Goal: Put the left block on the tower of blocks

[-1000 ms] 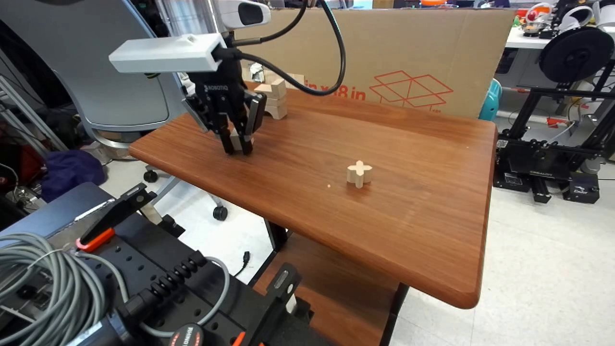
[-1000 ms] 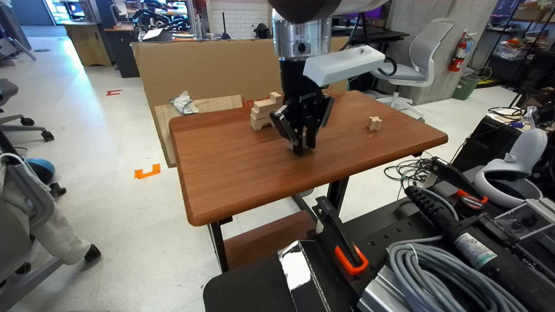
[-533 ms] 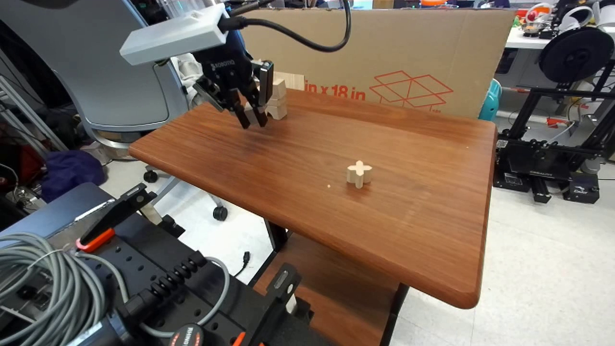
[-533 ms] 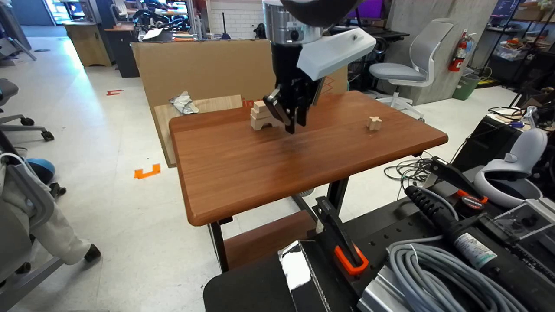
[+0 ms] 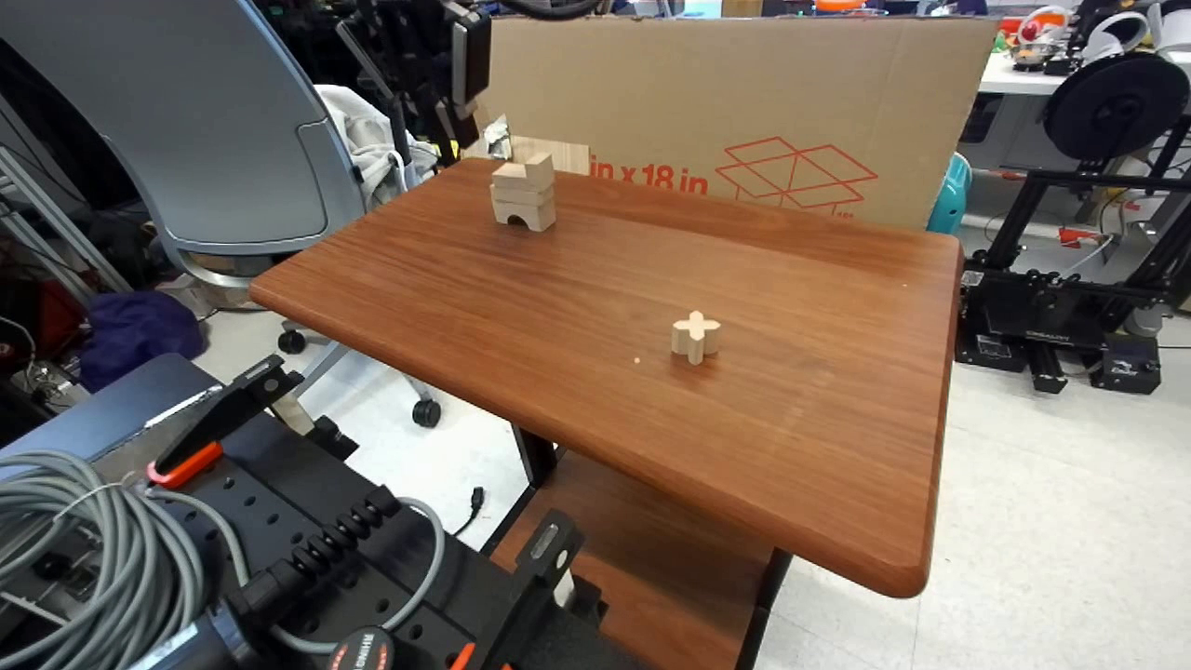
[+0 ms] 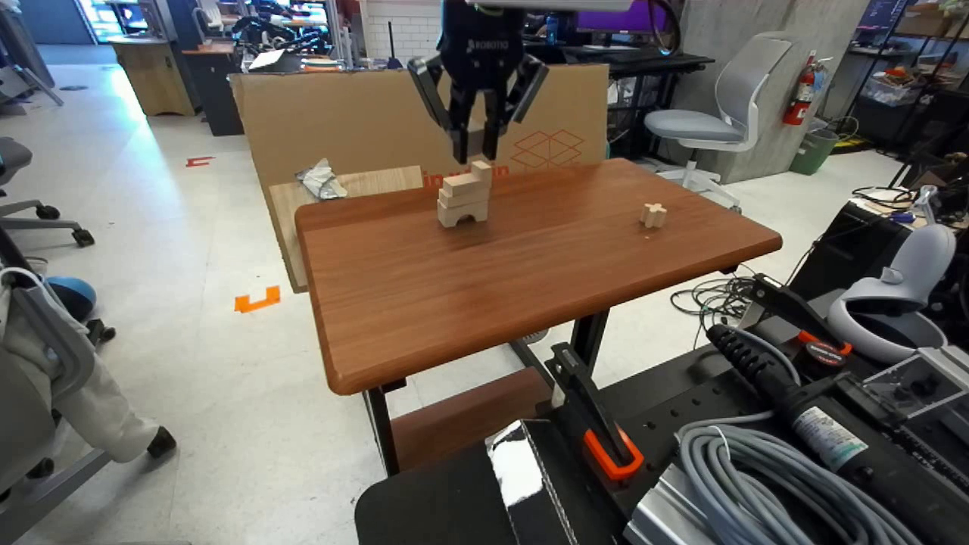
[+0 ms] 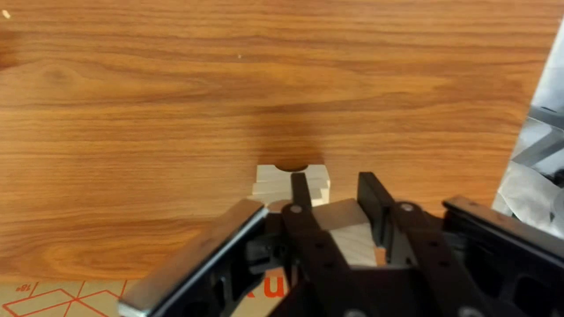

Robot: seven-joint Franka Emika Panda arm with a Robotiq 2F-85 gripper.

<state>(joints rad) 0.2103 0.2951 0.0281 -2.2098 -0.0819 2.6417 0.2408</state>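
The left block [image 7: 352,237], a plain wooden cube, is between the fingers of my gripper [image 7: 333,187] in the wrist view. In an exterior view the block [image 6: 475,141] is held in the air by my gripper [image 6: 475,154], in line with the top of the tower of blocks [image 6: 462,203]. The tower has an arch block at the base, flat blocks above and a cube at one end on top. It also shows in the other views [image 5: 524,197] [image 7: 268,179]. In an exterior view my gripper [image 5: 451,140] appears up and behind the tower, partly lost against dark background.
A pale cross-shaped block [image 5: 696,337] stands on the wooden table [image 5: 744,447]; it also shows elsewhere [image 6: 653,216]. A large cardboard box [image 6: 363,121] stands behind the table's back edge. A wooden board with crumpled foil [image 6: 321,182] leans there.
My gripper was down at the table around the left block. It has risen with the block and moved toward the tower's end of the table. The tower and cross-shaped block have not moved.
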